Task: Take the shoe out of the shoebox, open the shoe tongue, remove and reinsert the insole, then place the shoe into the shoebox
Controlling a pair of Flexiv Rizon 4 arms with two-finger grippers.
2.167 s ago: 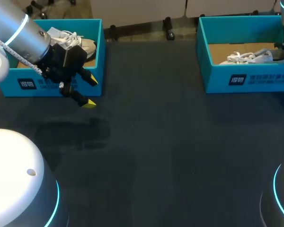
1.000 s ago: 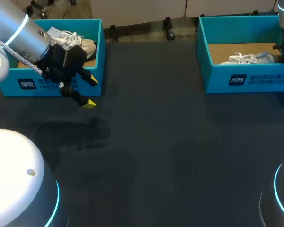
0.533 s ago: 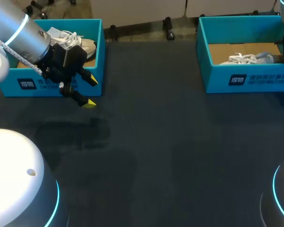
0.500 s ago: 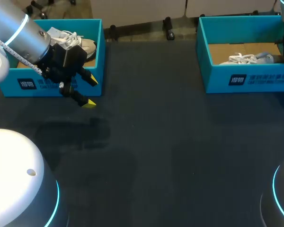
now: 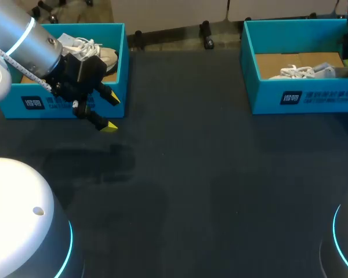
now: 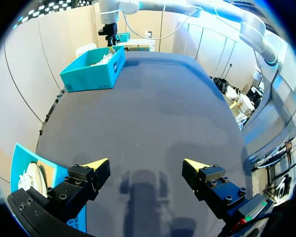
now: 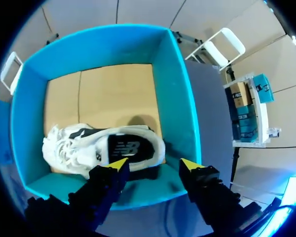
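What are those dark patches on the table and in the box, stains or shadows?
Likely shadows. Head view: a dark patch on the table lies below the left claw. Left wrist view: a claw-shaped shadow falls between its fingers. Right wrist view: a shadow on the shoebox floor beside the shoe.

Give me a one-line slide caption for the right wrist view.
Open right gripper hovers over the teal shoebox, the white shoe inside it just released.

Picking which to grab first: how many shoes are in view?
2. One shoe in the left shoebox, behind the left arm; another shoe in the right shoebox, ahead of the right gripper. Box walls may hide more.
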